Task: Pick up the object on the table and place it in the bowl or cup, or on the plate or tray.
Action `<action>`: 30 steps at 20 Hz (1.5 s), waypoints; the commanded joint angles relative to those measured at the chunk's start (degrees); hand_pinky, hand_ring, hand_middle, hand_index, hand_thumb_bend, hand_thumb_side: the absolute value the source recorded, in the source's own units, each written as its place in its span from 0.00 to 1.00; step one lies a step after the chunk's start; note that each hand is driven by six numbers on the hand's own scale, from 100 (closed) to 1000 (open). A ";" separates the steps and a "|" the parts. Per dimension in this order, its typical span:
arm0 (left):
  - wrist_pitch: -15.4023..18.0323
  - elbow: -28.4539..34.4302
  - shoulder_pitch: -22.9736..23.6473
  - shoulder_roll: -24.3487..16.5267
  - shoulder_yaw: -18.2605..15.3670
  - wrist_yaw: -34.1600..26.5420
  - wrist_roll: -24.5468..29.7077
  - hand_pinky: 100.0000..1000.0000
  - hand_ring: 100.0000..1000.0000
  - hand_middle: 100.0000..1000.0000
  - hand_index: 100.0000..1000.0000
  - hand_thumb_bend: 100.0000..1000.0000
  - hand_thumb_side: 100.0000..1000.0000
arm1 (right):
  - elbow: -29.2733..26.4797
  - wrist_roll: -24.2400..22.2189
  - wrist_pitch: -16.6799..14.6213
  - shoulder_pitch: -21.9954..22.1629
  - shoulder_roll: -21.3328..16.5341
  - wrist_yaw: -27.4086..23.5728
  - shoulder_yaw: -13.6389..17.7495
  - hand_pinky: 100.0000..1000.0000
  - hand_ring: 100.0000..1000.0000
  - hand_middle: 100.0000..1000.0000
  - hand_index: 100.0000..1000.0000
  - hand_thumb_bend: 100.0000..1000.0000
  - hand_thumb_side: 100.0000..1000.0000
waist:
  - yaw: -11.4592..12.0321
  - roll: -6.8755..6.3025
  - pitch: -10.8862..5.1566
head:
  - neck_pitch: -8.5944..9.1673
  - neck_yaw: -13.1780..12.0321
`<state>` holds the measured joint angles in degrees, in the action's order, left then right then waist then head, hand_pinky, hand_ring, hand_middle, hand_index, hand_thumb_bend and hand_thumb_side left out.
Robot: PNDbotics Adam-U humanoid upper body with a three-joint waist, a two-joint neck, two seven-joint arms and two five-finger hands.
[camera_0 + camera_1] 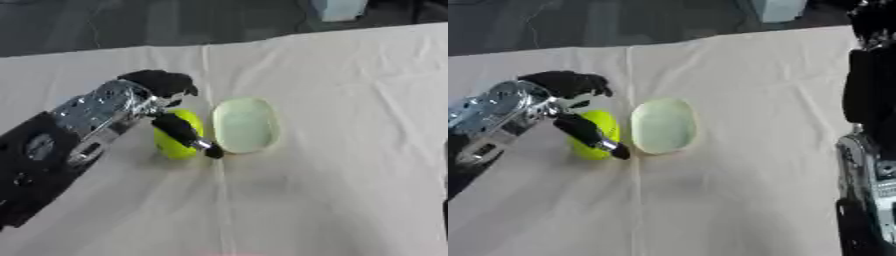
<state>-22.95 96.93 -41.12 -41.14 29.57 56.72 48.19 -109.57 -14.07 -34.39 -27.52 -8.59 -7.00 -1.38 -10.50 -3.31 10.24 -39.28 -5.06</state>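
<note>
- The table (350,150) is covered in a soft, matt cream cloth with folds and creases.
- The yellow-green ball (178,145) looks fuzzy and dull.
- The pale green plate (246,125) looks like smooth plastic.
- The left hand (166,85) is matt black, with a shiny silver metal wrist behind it.

Table (350,190) covered by a cream cloth (332,80) with a crease running front to back near its middle. On the cloth lie a pale green rounded-square plate (246,125) and, just to its left, a yellow-green ball (175,145). Dark floor shows beyond the far edge.
</note>
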 commanded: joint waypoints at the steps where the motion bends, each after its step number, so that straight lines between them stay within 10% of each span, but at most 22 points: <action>1: -3.56 -0.82 -0.92 -0.45 0.02 0.21 3.78 0.59 0.74 1.00 0.95 0.90 0.86 | -0.52 -0.24 0.00 -0.52 -0.37 -0.20 0.30 0.73 0.81 0.90 0.93 0.00 0.85 | -0.11 0.04 -0.79 | -0.21 0.07; 24: -4.65 -7.39 0.37 1.75 1.76 -3.10 3.78 0.61 0.79 1.00 0.94 0.88 0.80 | -0.55 -0.70 0.31 -0.56 0.09 -0.42 0.46 0.73 0.81 0.90 0.93 0.00 0.83 | -0.18 0.07 -0.55 | -0.71 0.29; 30: -10.33 -6.70 2.94 4.61 -1.53 -8.46 -1.00 0.46 0.63 1.00 0.89 0.84 0.60 | -0.59 -0.72 0.40 -0.65 0.37 -0.42 0.65 0.72 0.80 0.90 0.93 0.00 0.81 | -0.05 0.43 -0.37 | -0.50 0.37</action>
<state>-27.20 89.46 -37.82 -36.54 29.50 50.02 43.95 -109.57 -14.72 -34.00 -27.52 -8.09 -7.27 -1.02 -10.60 -3.11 10.59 -40.07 -5.02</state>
